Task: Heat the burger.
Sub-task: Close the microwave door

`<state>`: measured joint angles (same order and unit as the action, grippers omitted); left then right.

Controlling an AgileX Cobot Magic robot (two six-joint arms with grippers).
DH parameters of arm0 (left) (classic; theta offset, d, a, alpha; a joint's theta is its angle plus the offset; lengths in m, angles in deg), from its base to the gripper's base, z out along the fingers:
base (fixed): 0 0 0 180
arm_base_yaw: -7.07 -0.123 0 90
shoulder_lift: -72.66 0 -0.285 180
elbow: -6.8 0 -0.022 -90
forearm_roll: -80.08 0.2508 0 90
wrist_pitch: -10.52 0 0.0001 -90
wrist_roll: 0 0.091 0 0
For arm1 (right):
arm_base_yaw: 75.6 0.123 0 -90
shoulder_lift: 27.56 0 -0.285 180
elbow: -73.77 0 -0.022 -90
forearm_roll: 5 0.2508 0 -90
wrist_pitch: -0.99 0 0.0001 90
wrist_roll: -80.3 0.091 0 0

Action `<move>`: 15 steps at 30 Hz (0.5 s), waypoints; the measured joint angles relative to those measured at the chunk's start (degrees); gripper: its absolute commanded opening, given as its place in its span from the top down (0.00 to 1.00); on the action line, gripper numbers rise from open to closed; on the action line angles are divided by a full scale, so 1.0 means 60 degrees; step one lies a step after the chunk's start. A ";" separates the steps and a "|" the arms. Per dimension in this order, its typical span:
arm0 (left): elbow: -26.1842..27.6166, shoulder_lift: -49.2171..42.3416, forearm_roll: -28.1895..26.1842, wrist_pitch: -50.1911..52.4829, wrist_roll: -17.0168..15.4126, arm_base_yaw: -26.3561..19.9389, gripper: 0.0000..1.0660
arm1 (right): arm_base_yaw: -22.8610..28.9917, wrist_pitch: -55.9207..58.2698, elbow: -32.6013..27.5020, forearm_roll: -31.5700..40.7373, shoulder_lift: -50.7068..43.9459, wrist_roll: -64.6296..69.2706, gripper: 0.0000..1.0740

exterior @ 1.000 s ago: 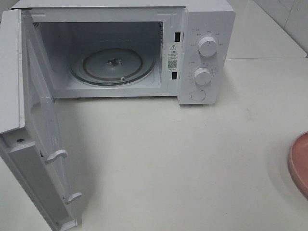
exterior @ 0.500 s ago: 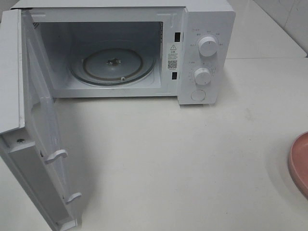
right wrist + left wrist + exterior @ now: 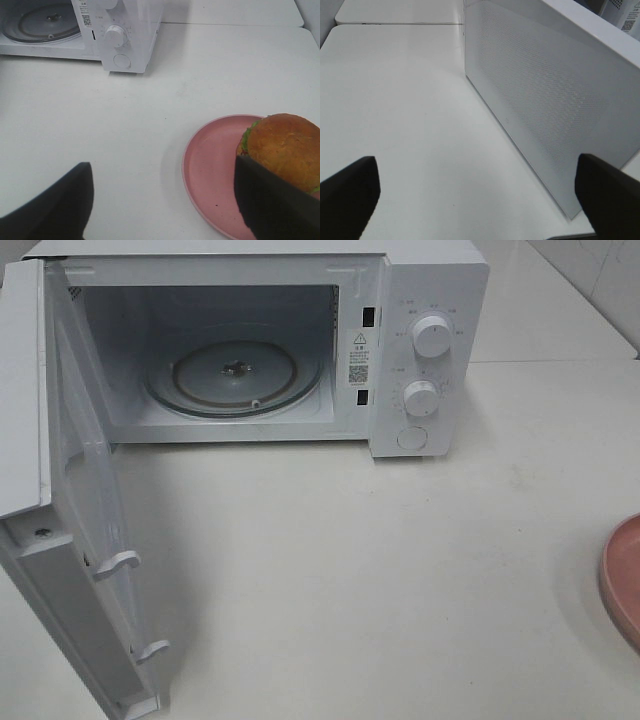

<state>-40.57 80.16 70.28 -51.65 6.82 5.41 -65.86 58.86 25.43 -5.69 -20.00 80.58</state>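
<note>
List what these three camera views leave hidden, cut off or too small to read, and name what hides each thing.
- Burger: absent from the exterior high view; in the right wrist view, partly behind a gripper finger and cut by the frame edge.
- Pink plate: only a sliver at the exterior view's right edge.
- Microwave dial markings and sticker: too small to read.
- Left gripper: only its fingertips show.

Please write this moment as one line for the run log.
microwave: door open, turntable bare | burger: on pink plate | right tool: open beside burger | left tool: open
</note>
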 measured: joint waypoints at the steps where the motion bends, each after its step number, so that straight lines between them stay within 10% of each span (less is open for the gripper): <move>1: 0.0000 0.0000 0.0000 0.0000 0.0000 0.0000 0.08 | 0.0000 0.0000 0.0000 0.0000 0.0000 0.0000 0.30; 15: 0.0000 0.0000 0.0000 0.0000 0.0000 0.0000 0.08 | 0.0000 0.0000 0.0000 0.0000 0.0000 0.0000 0.30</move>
<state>-40.57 80.16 70.28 -51.65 6.82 5.41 -65.86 58.86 25.43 -5.69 -20.00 80.58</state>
